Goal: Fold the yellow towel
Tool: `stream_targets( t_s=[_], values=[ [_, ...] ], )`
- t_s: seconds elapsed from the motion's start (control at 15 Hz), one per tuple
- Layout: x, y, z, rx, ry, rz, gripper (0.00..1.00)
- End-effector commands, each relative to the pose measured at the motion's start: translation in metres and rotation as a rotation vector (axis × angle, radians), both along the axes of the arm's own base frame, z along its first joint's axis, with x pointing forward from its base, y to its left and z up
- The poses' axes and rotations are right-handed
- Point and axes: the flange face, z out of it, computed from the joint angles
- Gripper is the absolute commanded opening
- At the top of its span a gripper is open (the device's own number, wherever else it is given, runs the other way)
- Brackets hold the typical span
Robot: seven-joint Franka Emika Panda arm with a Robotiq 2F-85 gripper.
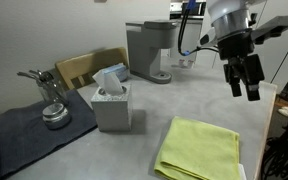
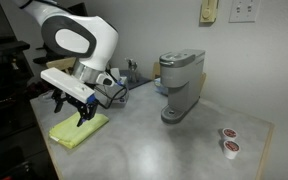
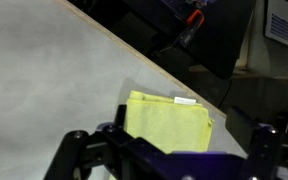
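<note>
The yellow towel (image 1: 200,150) lies flat in folded layers near the table's front edge. It shows in both exterior views (image 2: 80,130) and in the wrist view (image 3: 168,122), where a small white tag sits on its far edge. My gripper (image 1: 244,88) hangs in the air above the table, apart from the towel, with its fingers spread open and empty. In an exterior view (image 2: 70,110) it hovers well above the towel. In the wrist view the dark fingers (image 3: 174,150) frame the towel from above.
A grey tissue box (image 1: 111,102) stands beside a dark grey mat (image 1: 29,128) holding a metal pot (image 1: 54,115). A grey coffee machine (image 1: 150,52) stands at the back (image 2: 180,84). Two small pods (image 2: 229,140) lie near a table corner. The table edge (image 3: 134,55) runs close to the towel.
</note>
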Motion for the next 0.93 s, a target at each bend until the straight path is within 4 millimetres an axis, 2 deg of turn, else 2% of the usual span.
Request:
stream_targets(
  t_s=[0.0, 0.2, 0.47, 0.53, 0.87],
  values=[
    [0.003, 0.025, -0.021, -0.032, -0.063, 0.016, 1.00],
    [0.007, 0.037, -0.032, -0.074, -0.126, -0.050, 1.00],
    [0.009, 0.043, -0.040, -0.078, -0.194, -0.159, 1.00],
    [0.013, 0.043, -0.034, -0.080, -0.171, -0.108, 1.00],
    [0.012, 0.042, -0.039, -0.090, -0.171, -0.121, 1.00]
  ],
)
